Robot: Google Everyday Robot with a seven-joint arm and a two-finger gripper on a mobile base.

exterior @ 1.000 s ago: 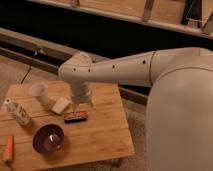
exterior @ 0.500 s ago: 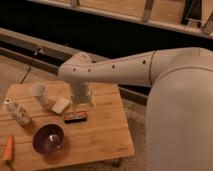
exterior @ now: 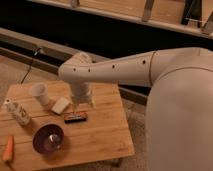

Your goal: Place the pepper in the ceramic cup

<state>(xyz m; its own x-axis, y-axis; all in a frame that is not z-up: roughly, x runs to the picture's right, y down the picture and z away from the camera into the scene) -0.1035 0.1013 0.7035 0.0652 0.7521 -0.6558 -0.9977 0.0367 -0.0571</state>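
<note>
The ceramic cup (exterior: 39,93) is small, plain and white, and stands upright at the back left of the wooden table (exterior: 100,135). The pepper (exterior: 8,148) is a long orange piece lying at the table's front left edge. My gripper (exterior: 80,106) hangs down from the white arm over the middle of the table, high above a small dark bar (exterior: 75,117). It is to the right of the cup and far from the pepper.
A white speckled bottle (exterior: 17,113) lies at the left. A dark purple bowl (exterior: 48,138) sits near the front. A pale block (exterior: 61,105) lies between the cup and my gripper. My white body (exterior: 180,110) fills the right side.
</note>
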